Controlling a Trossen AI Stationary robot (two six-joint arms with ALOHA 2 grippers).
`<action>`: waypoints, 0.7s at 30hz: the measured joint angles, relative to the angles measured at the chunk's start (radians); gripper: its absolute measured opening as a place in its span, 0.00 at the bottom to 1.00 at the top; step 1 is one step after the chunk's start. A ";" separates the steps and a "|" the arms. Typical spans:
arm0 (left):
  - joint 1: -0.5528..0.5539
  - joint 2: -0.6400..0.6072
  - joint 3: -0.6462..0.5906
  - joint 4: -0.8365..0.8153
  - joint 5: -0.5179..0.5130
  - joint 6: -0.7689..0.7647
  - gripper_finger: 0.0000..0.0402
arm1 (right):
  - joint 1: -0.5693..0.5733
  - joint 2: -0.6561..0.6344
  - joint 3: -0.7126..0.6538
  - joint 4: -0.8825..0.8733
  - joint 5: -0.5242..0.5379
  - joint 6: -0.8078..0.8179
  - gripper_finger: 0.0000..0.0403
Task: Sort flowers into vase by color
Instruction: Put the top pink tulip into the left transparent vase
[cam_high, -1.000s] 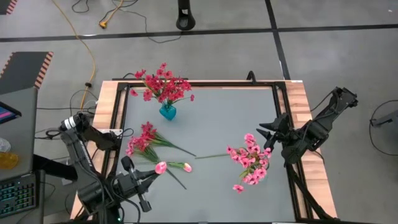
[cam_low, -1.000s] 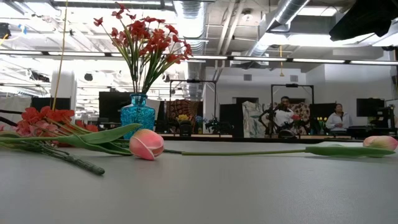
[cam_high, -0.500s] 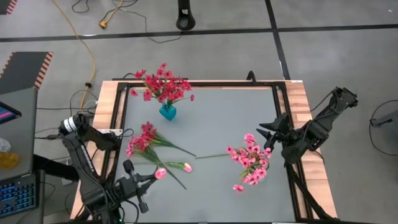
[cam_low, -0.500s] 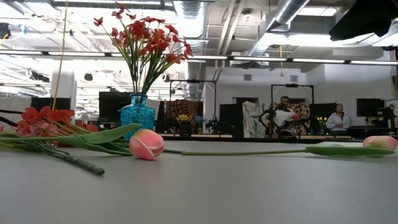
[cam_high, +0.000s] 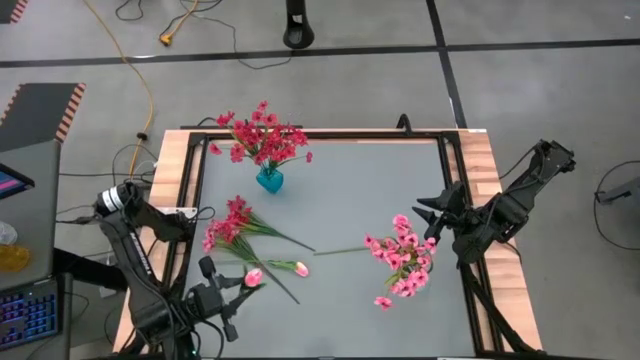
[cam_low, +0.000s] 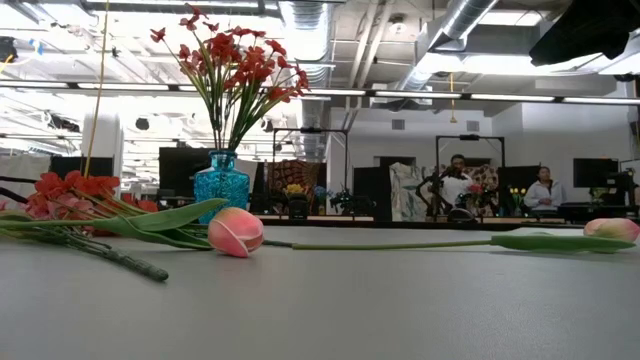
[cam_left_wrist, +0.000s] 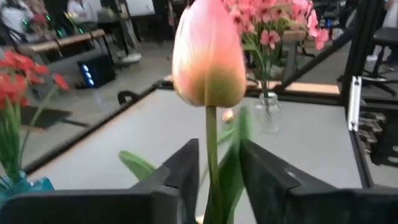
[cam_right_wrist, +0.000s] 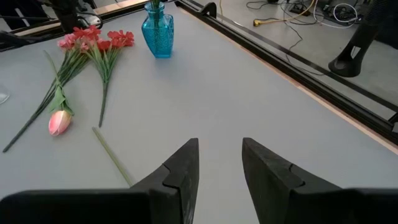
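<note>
Your left gripper (cam_left_wrist: 214, 177) had its fingers (cam_left_wrist: 180, 177) opening around the stem of a pink tulip bud (cam_left_wrist: 208, 53), the bud upright just above them. Your right gripper (cam_right_wrist: 217, 165) hovered with fingers apart over the worktop (cam_right_wrist: 205, 93), the blue vase (cam_right_wrist: 157, 34) well beyond them.

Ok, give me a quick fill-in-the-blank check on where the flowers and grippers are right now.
The left gripper is opening around a tulip's ____.
The blue vase holds ____ flowers.
The right gripper is open and holds ____.
The pink flowers stand in a ____ vase near the right arm.

Missing: stem; red; nothing; clear
</note>
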 joint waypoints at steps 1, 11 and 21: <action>0.000 -0.007 0.000 0.000 0.019 0.000 0.29 | 0.000 0.000 0.000 0.000 0.000 0.000 0.37; 0.000 -0.109 0.000 0.001 0.180 0.023 0.44 | 0.000 0.000 0.000 0.000 0.000 0.000 0.37; 0.000 -0.231 0.000 0.001 0.387 0.090 0.44 | 0.000 0.000 0.000 0.000 0.000 0.000 0.37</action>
